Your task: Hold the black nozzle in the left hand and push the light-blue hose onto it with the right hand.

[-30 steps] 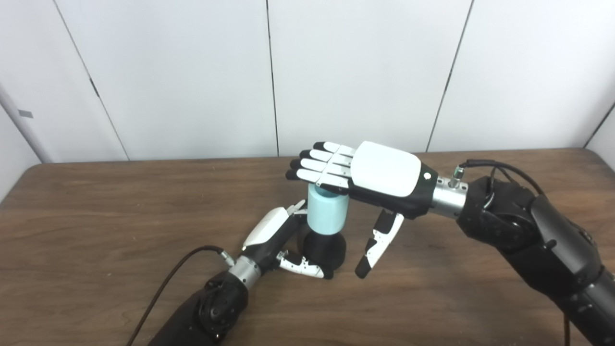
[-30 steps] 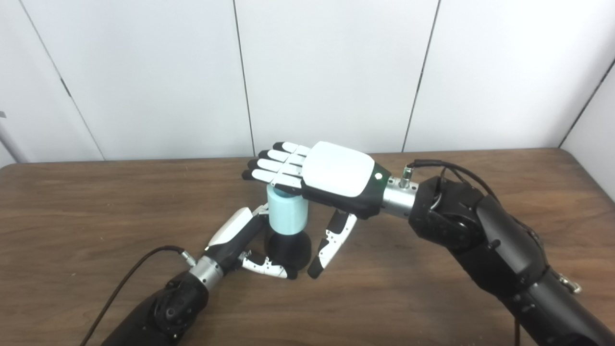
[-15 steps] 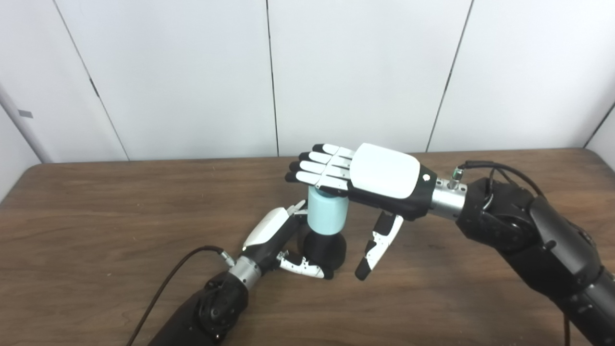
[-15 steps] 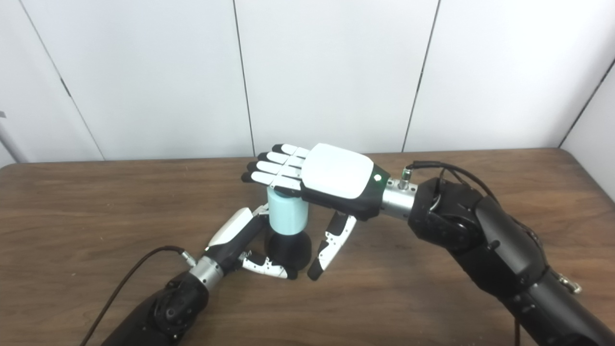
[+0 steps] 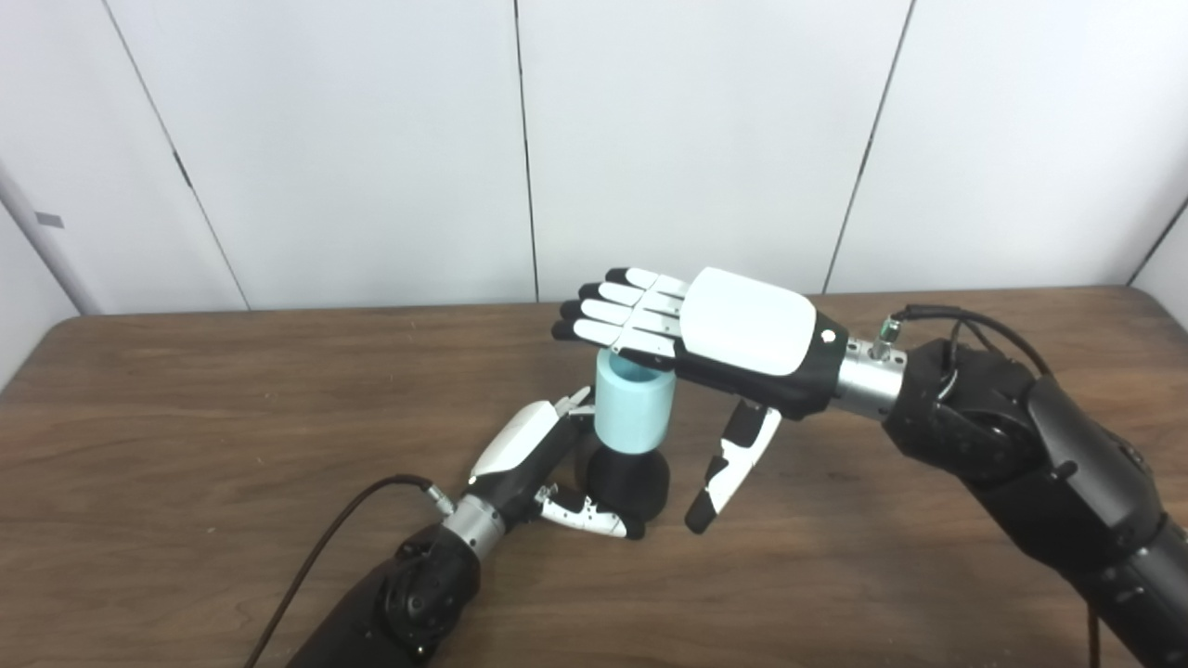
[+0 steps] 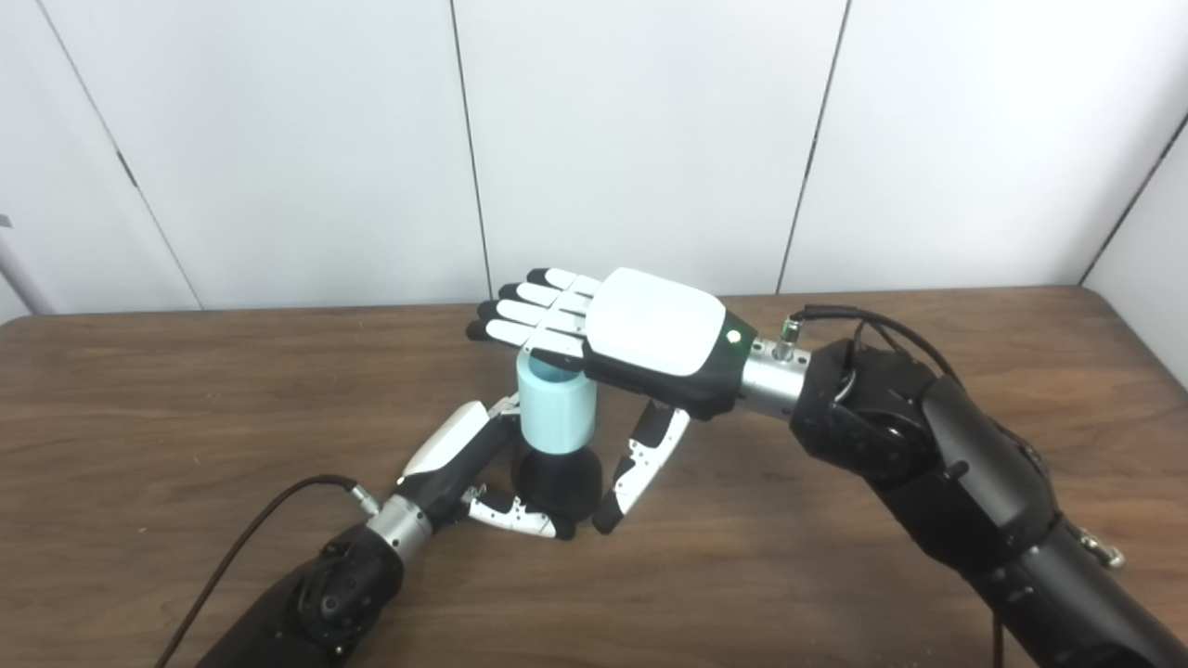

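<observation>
In the left eye view the light-blue hose (image 5: 632,411) stands upright on the black nozzle (image 5: 628,482), which rests on the counter (image 5: 186,417); the left hand (image 5: 543,464) is curled around the nozzle's base, while the right hand (image 5: 705,339) lies flat and spread just over the hose's open rim. In the right eye view the hose looks a stiff, light, smooth sleeve, best pressed squarely from the top, the heavier-looking nozzle braced low

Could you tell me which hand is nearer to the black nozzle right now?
Left. The left hand wraps the black nozzle at table level; the right hand is flat above the light-blue hose.
</observation>
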